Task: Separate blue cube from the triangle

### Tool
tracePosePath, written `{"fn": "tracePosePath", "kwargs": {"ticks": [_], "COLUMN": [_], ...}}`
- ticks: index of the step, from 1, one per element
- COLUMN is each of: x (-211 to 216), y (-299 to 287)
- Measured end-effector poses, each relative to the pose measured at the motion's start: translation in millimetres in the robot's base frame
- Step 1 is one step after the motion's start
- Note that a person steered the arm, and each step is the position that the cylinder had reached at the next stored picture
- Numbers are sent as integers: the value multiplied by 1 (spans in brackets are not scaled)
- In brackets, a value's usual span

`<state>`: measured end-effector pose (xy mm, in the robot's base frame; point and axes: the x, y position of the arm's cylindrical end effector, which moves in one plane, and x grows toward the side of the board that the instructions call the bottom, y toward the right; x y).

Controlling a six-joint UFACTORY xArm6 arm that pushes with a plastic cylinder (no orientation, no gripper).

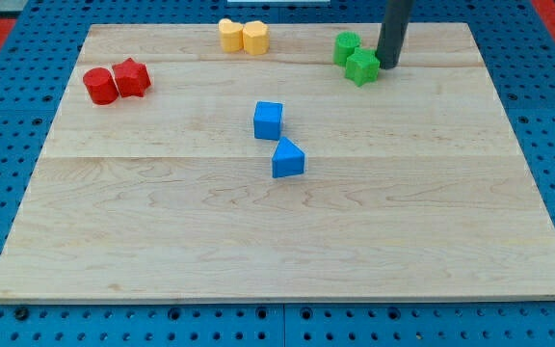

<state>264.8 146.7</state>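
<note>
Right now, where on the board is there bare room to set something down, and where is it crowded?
Free: the whole lower half below the blue triangle, and both sides of the blue cube. Crowded: the top edge, with red blocks, yellow blocks, green blocks and my tip beside them.

pale matt wood board (162,241); glossy blue cube (268,120)

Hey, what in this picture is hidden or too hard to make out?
- Camera view: the rod above my tip is cut off by the view's top edge.
- Whether the blue cube touches the blue triangle: too close to tell.
- The green blocks overlap, so the rear one's shape is unclear.
</note>
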Motion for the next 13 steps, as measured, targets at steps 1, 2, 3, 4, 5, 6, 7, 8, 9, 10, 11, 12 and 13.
{"fn": "tracePosePath", "kwargs": {"ticks": [1, 2, 3, 4, 5, 6, 7, 8, 9, 10, 11, 12, 13], "x": [56, 95, 60, 61, 115, 131, 141, 141, 219, 217, 178, 168, 154], "y": [17, -12, -101, -176, -177, -143, -143, -198, -202, -151, -149, -144, -155]}}
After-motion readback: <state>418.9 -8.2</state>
